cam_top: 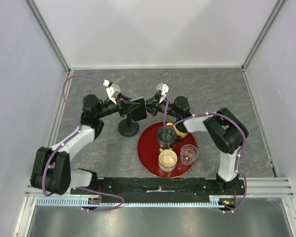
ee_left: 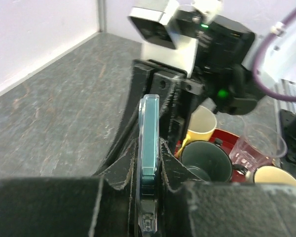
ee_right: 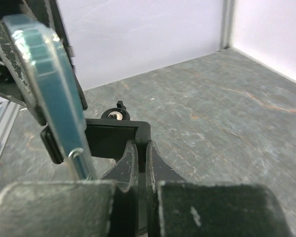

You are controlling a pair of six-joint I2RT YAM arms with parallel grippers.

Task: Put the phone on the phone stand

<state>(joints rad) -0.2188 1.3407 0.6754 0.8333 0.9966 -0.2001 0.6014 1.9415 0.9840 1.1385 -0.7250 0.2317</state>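
Teal-edged phone [ee_left: 148,138] upright in left claw [ee_left: 149,170]

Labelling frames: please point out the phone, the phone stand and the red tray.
phone [ee_left: 149,138]: left wrist view, teal side edge.
phone stand [cam_top: 129,129]: top view, round base.
red tray [cam_top: 146,145]: top view, bare left part.

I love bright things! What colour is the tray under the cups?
The tray is dark red; top external view shows it best.

Phone [ee_right: 52,89] blurred, top end near the right wrist view's upper left; phone stand [ee_right: 111,140] cradle partly behind it.
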